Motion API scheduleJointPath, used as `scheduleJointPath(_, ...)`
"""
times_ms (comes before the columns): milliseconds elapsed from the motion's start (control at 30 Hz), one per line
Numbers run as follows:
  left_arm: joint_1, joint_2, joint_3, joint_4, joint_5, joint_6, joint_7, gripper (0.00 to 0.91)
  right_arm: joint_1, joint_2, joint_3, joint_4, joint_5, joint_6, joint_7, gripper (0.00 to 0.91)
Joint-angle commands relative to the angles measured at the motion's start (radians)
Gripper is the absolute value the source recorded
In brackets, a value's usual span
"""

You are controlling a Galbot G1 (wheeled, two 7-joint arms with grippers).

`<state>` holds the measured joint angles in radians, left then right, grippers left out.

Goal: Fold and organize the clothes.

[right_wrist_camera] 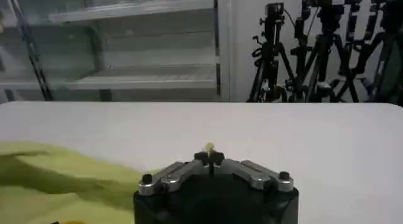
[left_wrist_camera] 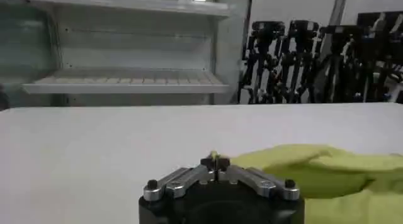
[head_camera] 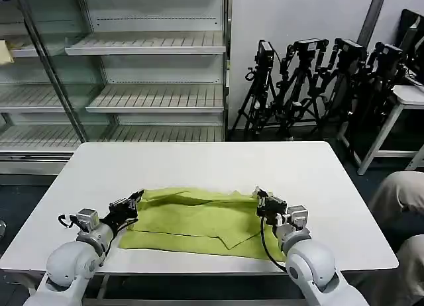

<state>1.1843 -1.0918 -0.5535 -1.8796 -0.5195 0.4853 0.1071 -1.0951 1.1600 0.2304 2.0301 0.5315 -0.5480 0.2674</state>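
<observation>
The lime T-shirt lies folded over on the near half of the white table, its upper layer held up along the far edge. My left gripper is shut on the shirt's far left corner. My right gripper is shut on the far right corner. A sliver of lime fabric pokes out between the closed tips of my left gripper, with the shirt bunched beside it. The same sliver peeks from my right gripper, the shirt trailing off to one side.
Empty metal shelving stands behind the table. A row of black tripods lines the wall at the back right, beside another white table. A person's beige trouser leg is at the right edge.
</observation>
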Motion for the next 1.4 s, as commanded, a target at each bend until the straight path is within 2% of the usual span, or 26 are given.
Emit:
scheduleJointPath(33, 0.048, 0.002, -0.014, -0.029, 0.009, -0.001, 0.001, 0.02, -0.047, -0.003, 0.01, 0.037, -0.029, 0.002, -0.005, 0.0)
scheduleJointPath(667, 0.09, 0.024, -0.018, -0.036, 0.025, -0.002, 0.016, 0.02, -0.111, -0.027, 0.026, 0.075, -0.057, 0.005, -0.016, 0.0)
scheduleJointPath(1400, 0.098, 0.009, -0.007, -0.028, 0.052, -0.007, 0.025, 0.02, -0.161, -0.027, 0.041, 0.064, -0.079, 0.019, -0.027, 0.0)
